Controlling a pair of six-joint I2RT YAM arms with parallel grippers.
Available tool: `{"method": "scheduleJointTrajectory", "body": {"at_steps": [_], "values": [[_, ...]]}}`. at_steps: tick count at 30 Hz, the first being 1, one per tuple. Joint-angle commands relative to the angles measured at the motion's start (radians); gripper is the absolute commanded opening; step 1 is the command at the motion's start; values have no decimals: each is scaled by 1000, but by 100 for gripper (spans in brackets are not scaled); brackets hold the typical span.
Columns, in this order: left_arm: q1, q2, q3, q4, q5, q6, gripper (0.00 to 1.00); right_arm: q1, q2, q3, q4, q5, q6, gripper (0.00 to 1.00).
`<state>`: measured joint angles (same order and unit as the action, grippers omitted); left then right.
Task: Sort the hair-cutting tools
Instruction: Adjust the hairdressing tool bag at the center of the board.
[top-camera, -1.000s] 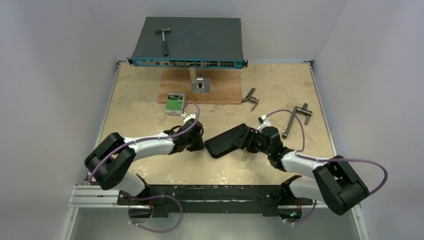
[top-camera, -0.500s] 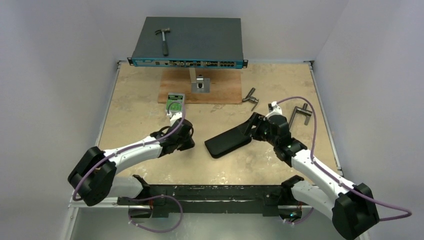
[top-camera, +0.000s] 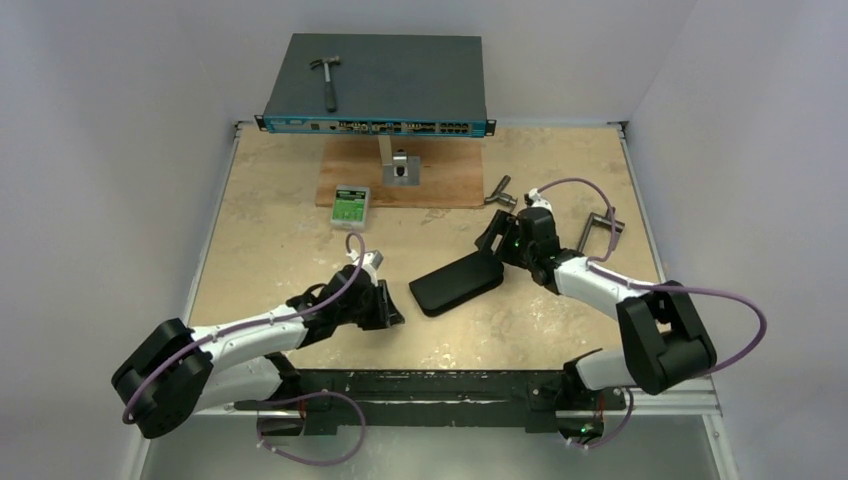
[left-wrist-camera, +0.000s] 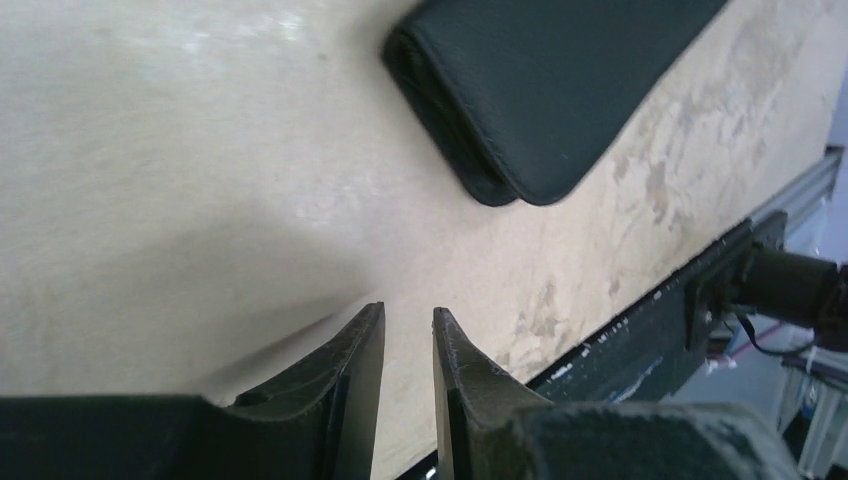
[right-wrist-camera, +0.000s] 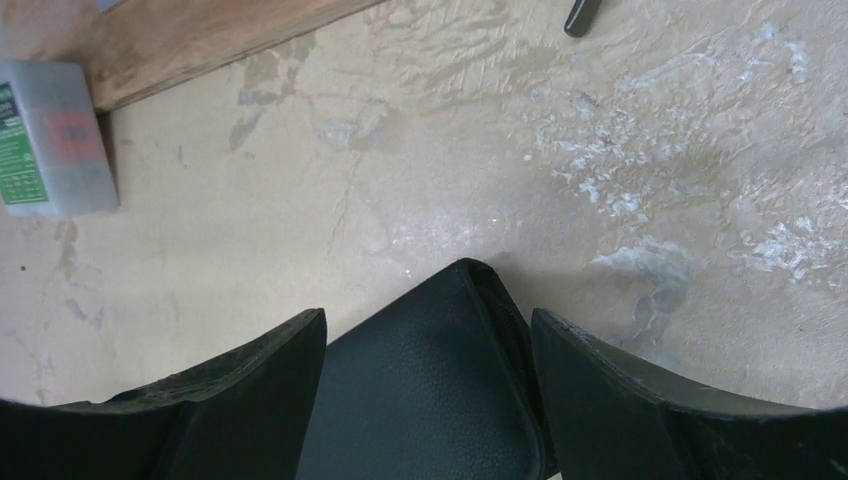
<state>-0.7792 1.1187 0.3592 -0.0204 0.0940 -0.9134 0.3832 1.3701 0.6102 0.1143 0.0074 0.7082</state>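
While the right claw (right-wrist-camera: 428, 316) is standing open astride the black case (right-wrist-camera: 425, 405), the left claw (left-wrist-camera: 406, 314) is hovering nearly closed, empty.

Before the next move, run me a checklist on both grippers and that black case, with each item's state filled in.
1. Right gripper open: ok, it straddles the black case's far end.
2. Grip on case: not ok, jaws wide, not closed.
3. Left gripper free: ok, nearly shut, empty, apart from the case.
4. Case flat on table: ok.
5. Hair-cutting tools visible: not ok, none in view.
6. Clearance to T-handle tool: cannot tell, it lies close beyond the right gripper.
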Motion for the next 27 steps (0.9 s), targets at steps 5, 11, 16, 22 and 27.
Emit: {"method": "scheduleJointTrajectory", "body": {"at_steps": [5, 11, 16, 22, 27], "values": [[-51, 152, 18, 250, 114, 56, 23, -4, 57, -24, 79, -17, -45, 64], [-48, 322, 64, 350, 113, -4, 23, 3, 13, -121, 119, -49, -2, 51], [-29, 362, 110, 324, 65, -34, 23, 50, -58, -210, 143, -54, 56, 48], [6, 329, 159, 140, -81, -44, 23, 183, -128, -299, 196, -35, 172, 46], [33, 240, 161, -21, -237, -74, 23, 288, -161, -337, 242, -25, 269, 46]]}}
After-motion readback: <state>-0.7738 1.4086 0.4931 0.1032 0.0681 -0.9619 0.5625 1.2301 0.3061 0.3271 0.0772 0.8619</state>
